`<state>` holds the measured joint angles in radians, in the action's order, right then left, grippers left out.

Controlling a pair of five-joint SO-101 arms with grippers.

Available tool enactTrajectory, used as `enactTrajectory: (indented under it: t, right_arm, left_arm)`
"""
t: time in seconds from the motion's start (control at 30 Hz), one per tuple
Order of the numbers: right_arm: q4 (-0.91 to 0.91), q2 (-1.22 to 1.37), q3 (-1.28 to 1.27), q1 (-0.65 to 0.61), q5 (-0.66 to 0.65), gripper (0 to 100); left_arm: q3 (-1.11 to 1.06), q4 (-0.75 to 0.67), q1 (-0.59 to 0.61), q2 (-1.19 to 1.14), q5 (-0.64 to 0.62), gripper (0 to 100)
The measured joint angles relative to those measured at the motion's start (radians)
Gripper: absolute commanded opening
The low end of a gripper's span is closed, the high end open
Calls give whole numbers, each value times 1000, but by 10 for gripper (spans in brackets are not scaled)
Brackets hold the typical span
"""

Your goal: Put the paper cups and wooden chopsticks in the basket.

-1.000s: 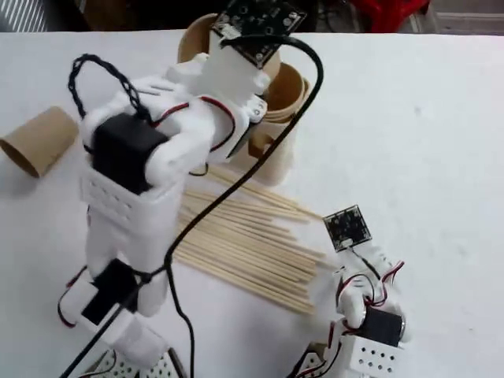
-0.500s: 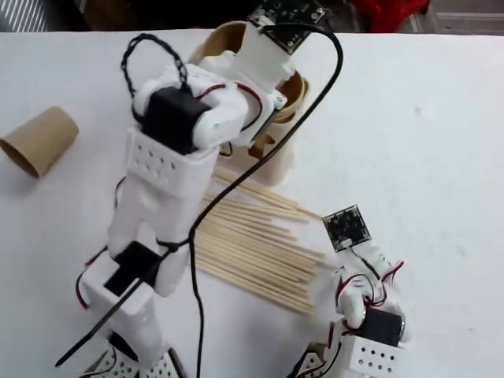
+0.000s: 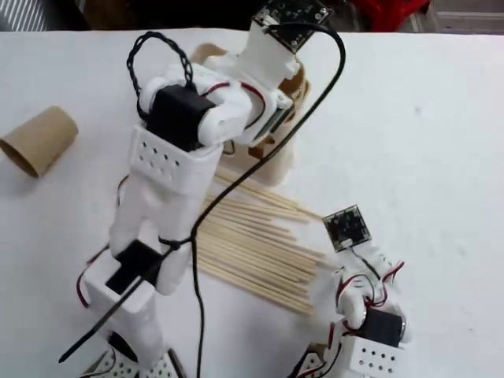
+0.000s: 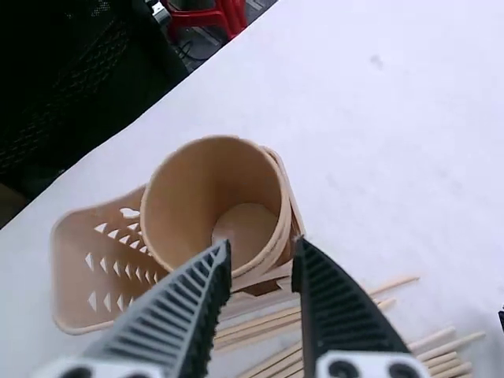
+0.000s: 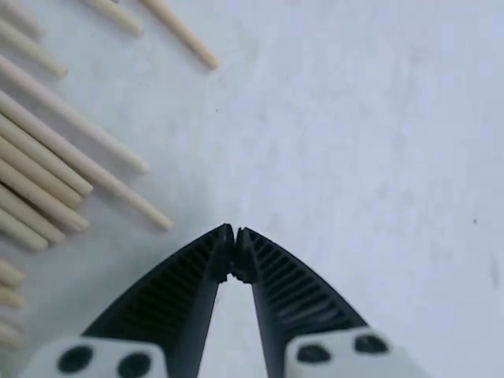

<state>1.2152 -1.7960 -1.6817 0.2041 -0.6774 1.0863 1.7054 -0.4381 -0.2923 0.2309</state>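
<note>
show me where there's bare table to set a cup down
Widest bare table is right of the basket and chopsticks, out to the far edge. A smaller patch lies on the near side of the lying cup. The middle is crowded: chopsticks fanned out, left gripper over the basket.

a plain white worktop (image 3: 441,118) carries the whole scene, matt, faintly smudged and evenly lit, with only soft shadows on it. beyond its far edge the room is dark. a red plastic-and-metal piece of furniture (image 3: 390,12) stands past the far edge toward the right corner, with a pale grey surface (image 3: 468,17) beside it. at the far left corner there is a grey ribbed panel (image 3: 20,12). from the left wrist view a black mesh surface (image 4: 71,71) lies beyond the worktop's edge, near the red frame.
</note>
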Motion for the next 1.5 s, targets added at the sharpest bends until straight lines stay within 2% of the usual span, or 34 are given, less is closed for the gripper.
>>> enactTrajectory:
  t: [0.27, 0.53, 0.67, 0.8, 1.0, 1.1, 1.23, 1.4, 1.5]
  right_arm:
    - [0, 0, 0, 0, 0, 17]
    - [0, 0, 0, 0, 0, 17]
    - [0, 0, 0, 0, 0, 17]
    - [0, 0, 0, 0, 0, 17]
    - [0, 0, 0, 0, 0, 17]
    - [0, 0, 0, 0, 0, 17]
    - [0, 0, 0, 0, 0, 17]
    - [0, 0, 0, 0, 0, 17]
    - [0, 0, 0, 0, 0, 17]
  left_arm:
    - [0, -46, 0, -23, 0, 146]
    - [0, -61, 2, -239, 0, 146]
    - [8, -77, 8, -261, 2, 146]
    - [101, -58, 5, -261, 2, 149]
    - [321, 64, 34, -170, 2, 150]
    - [358, 77, 146, -103, -2, 150]
    - [319, 77, 453, -75, -86, 151]
    - [77, 66, 893, -75, -120, 178]
    - [-141, -15, 1073, -75, -106, 219]
